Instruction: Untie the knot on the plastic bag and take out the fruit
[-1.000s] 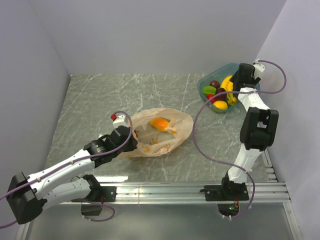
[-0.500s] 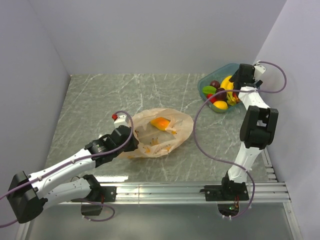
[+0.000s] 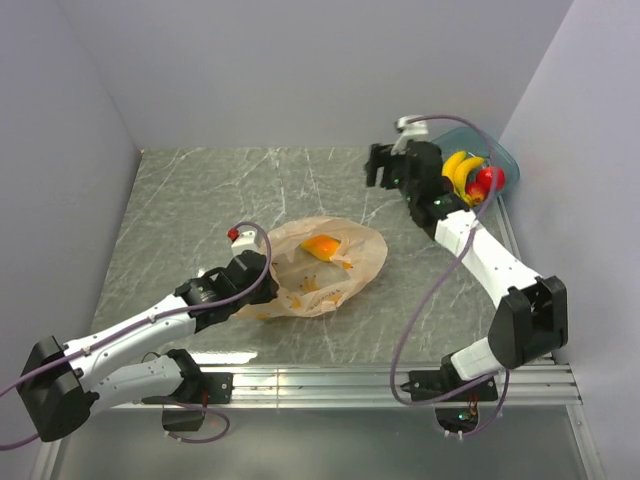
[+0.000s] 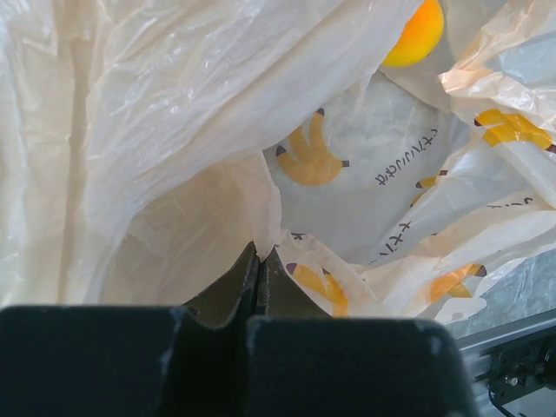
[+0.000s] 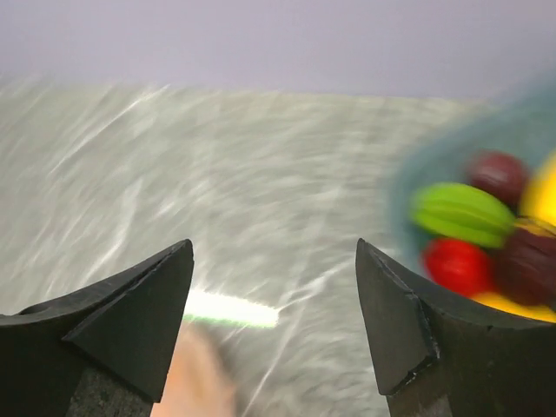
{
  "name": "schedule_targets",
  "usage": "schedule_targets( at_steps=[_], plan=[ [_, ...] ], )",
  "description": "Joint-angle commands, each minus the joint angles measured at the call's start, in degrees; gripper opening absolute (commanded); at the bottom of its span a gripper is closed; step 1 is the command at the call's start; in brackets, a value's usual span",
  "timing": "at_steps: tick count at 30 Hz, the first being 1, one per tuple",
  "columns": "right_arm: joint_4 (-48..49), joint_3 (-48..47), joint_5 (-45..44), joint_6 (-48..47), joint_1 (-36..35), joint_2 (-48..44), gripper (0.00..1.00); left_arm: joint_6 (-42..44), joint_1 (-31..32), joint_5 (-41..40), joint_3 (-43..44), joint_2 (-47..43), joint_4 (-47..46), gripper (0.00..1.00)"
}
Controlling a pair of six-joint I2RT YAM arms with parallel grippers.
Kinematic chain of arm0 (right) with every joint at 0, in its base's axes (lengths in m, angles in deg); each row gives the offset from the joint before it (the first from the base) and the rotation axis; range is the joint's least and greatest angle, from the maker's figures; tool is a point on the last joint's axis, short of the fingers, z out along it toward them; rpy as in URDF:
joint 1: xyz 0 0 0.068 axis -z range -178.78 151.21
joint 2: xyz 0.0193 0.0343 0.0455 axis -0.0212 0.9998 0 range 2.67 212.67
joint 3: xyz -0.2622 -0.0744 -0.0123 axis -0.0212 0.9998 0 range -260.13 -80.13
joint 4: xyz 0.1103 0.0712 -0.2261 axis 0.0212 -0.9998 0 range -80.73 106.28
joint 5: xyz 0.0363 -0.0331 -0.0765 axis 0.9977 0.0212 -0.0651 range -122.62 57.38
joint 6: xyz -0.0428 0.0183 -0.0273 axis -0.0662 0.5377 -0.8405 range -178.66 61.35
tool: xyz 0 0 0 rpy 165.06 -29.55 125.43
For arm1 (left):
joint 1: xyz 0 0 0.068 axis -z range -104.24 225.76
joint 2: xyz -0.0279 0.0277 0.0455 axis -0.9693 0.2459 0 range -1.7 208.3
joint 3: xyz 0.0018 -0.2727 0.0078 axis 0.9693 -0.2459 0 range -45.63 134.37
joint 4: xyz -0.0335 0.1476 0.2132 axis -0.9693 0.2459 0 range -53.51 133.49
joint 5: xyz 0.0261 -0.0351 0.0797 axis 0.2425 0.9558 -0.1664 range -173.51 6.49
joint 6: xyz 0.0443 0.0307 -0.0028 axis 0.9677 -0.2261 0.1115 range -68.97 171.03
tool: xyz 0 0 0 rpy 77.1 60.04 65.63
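Observation:
The plastic bag (image 3: 325, 270) lies crumpled at the table's middle with its mouth open, and no knot shows. An orange fruit (image 3: 320, 246) lies inside it and also shows in the left wrist view (image 4: 419, 30). My left gripper (image 3: 264, 288) is at the bag's left edge and is shut on a fold of the bag's plastic (image 4: 261, 200). Its tips (image 4: 259, 252) are pressed together. My right gripper (image 3: 380, 165) hangs open and empty above bare table, left of the teal tub (image 3: 478, 128). In the right wrist view the gripper (image 5: 274, 248) looks down on blurred table.
The teal tub stands at the back right against the wall. It holds a banana (image 3: 455, 165), a red fruit (image 3: 488, 178) and others. In the right wrist view a green fruit (image 5: 460, 215) and a red fruit (image 5: 456, 265) show. Walls close the table on three sides.
My right arm has swung left from above the tub to over the table beside it. The tub still sits at the back right. The left arm and bag have hardly moved.

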Motion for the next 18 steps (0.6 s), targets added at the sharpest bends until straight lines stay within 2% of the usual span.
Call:
schedule_targets(
  at_steps=[1,6,9,15,18],
  plan=[
    [-3.7,1.7,10.0,-12.3,-5.4,-3.1,0.81,0.6,-0.1,-0.3,3.0,0.9,-1.2,0.01],
    [-12.4,0.5,16.7,-19.8,-15.9,-2.4,0.81,1.0,-0.2,-1.6,5.5,2.3,0.2,0.01],
    [-14.1,0.2,18.0,-22.0,-19.8,-1.3,0.81,1.2,-0.1,-2.0,7.6,3.1,1.4,0.01],
    [-16.1,-0.2,19.7,-24.4,-23.6,3.2,0.81,2.0,-0.1,-3.1,10.5,4.0,2.2,0.01],
    [-16.5,-1.5,16.1,-25.1,-24.2,7.0,0.81,2.6,-0.2,-3.2,11.6,5.3,2.7,0.00]
  ],
)
